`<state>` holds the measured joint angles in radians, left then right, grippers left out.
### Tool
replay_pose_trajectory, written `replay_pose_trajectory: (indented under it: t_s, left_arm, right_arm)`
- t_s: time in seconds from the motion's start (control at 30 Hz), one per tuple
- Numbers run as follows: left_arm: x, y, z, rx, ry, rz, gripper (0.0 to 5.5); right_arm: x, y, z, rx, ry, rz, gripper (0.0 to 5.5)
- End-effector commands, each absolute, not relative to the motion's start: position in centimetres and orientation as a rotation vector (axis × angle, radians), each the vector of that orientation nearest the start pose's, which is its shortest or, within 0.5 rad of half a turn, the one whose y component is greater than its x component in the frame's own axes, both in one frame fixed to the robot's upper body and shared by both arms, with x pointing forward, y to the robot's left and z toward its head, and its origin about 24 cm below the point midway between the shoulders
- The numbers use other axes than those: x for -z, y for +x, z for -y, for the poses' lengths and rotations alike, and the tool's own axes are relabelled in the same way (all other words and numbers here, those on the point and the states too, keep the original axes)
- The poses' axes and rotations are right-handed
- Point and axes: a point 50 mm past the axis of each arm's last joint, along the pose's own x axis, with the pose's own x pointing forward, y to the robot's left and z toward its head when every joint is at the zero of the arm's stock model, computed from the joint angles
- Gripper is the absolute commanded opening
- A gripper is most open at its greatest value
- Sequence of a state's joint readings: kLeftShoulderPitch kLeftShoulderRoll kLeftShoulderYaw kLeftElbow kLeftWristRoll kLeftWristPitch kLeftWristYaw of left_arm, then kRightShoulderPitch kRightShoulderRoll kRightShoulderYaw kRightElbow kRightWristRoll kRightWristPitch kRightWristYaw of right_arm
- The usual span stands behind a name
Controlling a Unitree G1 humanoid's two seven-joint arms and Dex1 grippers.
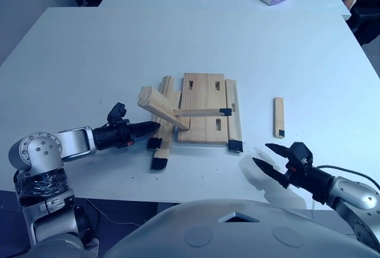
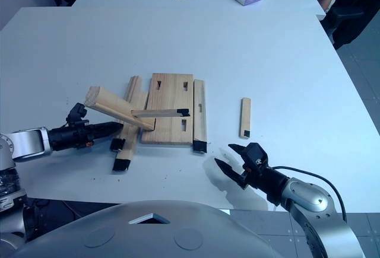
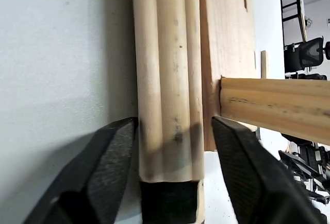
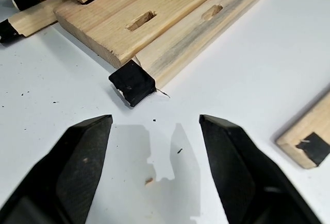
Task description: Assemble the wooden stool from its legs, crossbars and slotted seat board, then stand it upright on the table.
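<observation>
The counter (image 1: 89, 50) carries the stool in pieces. The seat board (image 1: 202, 92) lies flat in the middle, a leg (image 1: 155, 102) stands fitted in its slot, and a thin crossbar (image 1: 202, 112) reaches from that leg across the board. I judge assembly has barely begun. My left claw (image 1: 153, 127), fingers apart, straddles the left leg (image 1: 164, 142) near its cap. The right claw (image 1: 260, 153) hovers agape by the right leg (image 1: 233, 110). Next I'd close squarely on the left leg and lift it without nudging the standing one.

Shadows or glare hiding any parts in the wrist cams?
Right wrist view: right claw casts a soft shadow on bare table, short of the black-capped leg; left wrist view: shadow darkens the grooved leg near its cap; no glare in either.
</observation>
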<state>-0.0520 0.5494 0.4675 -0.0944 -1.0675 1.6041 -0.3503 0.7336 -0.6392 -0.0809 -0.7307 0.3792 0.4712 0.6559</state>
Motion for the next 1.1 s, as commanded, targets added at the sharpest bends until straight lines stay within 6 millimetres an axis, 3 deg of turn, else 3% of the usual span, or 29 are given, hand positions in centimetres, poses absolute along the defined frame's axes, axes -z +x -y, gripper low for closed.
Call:
replay_pose_trajectory:
  t_s: [0.03,0.37,0.5,0.87,1.1]
  left_arm:
    - [-6.6,19.5,-24.8,0.496,-0.724,-1.017,3.30]
    - [-8.3,21.9,-25.7,0.473,-0.585,-0.969,4.84]
    - [-8.7,22.9,-25.6,0.494,-0.545,-0.938,4.84]
    - [-9.0,23.2,-23.5,0.608,-0.458,-0.917,4.84]
    - [-8.6,23.0,-23.2,0.611,-0.355,-0.953,4.84]
  right_arm:
    - [-6.3,9.9,19.8,-0.763,-0.091,-0.593,3.09]
    - [-6.1,9.6,19.6,-0.761,-0.081,-0.596,3.09]
    - [-6.1,9.6,19.5,-0.762,-0.079,-0.595,3.09]
    - [-6.0,9.9,19.5,-0.777,-0.088,-0.599,3.09]
    - [-5.9,9.7,19.3,-0.774,-0.089,-0.600,3.09]
